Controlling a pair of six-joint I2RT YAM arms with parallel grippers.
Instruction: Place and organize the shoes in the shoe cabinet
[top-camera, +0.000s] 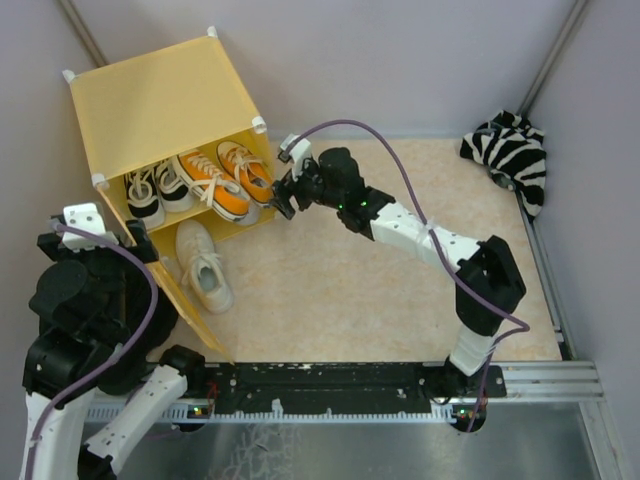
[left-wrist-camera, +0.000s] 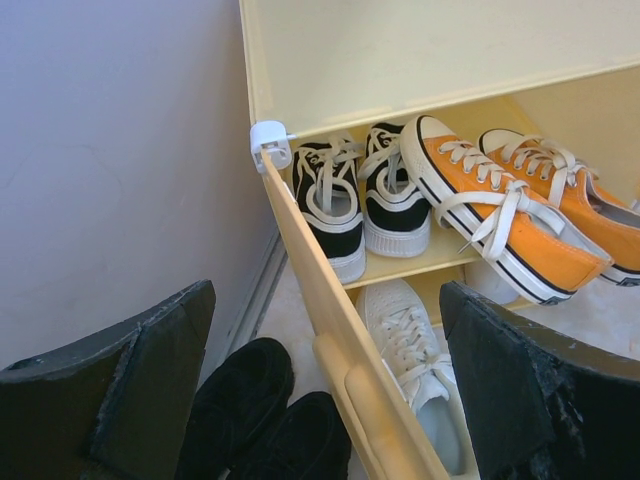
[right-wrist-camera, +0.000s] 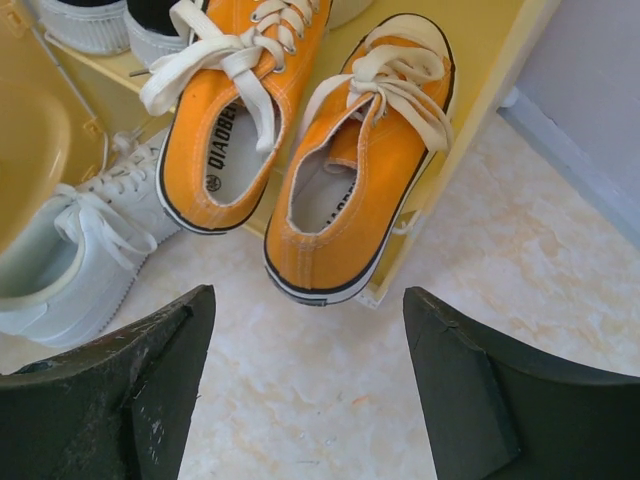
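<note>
The yellow shoe cabinet (top-camera: 165, 95) stands at the far left with its door (top-camera: 190, 305) swung open. On its inner shelf (left-wrist-camera: 440, 262) sit a black-and-white pair (top-camera: 158, 190) and an orange pair (top-camera: 230, 178) whose heels overhang the front. A white sneaker (top-camera: 205, 268) lies below, sticking out onto the floor. My right gripper (top-camera: 285, 195) is open and empty just in front of the right orange shoe's heel (right-wrist-camera: 340, 230). My left gripper (top-camera: 125, 240) is open and empty above the door's top edge (left-wrist-camera: 330, 330), which runs between its fingers without touching.
A zebra-striped cloth bundle (top-camera: 510, 155) lies at the far right corner. Two black suede-like shoes (left-wrist-camera: 250, 410) sit on the floor left of the open door, by the wall. Beige floor (top-camera: 380, 290) stretches right of the cabinet.
</note>
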